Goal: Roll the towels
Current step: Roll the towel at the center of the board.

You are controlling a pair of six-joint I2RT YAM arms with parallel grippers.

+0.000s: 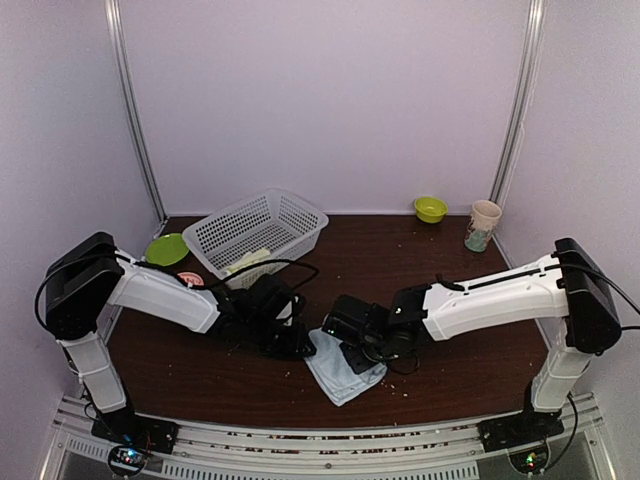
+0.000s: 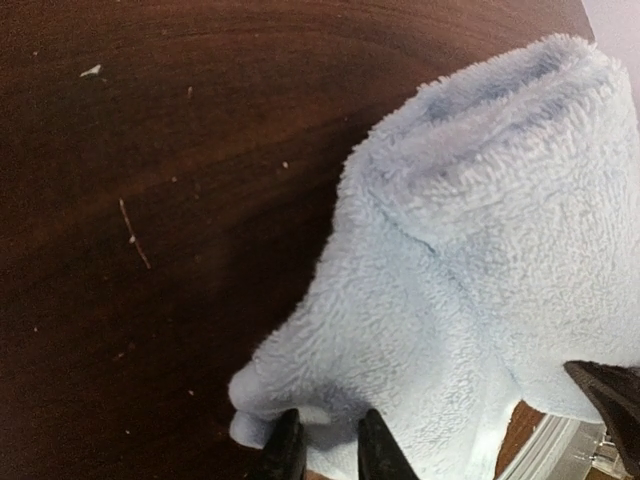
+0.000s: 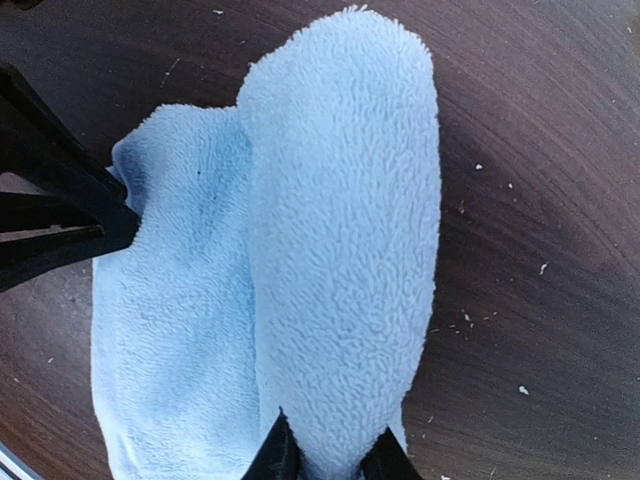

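The pale blue towel (image 1: 341, 371) lies partly rolled on the dark table, between both arms. Seen from the right wrist, its rolled part (image 3: 345, 230) runs lengthwise beside a flat layer (image 3: 170, 340). My right gripper (image 3: 330, 458) is opening at the near end of the roll, a finger on either side. My left gripper (image 2: 328, 452) is shut on a fold at the blue towel's (image 2: 470, 270) edge. The left gripper's black fingers (image 3: 60, 205) reach in from the left of the right wrist view. A lime-yellow towel (image 1: 248, 260) lies inside the white mesh basket (image 1: 300, 212).
A green plate (image 1: 167, 249) sits left of the basket, with a small pink thing (image 1: 192, 280) near it. At the back right stand a green bowl (image 1: 431, 208) and a paper cup (image 1: 483, 225). The table's front edge runs just below the towel.
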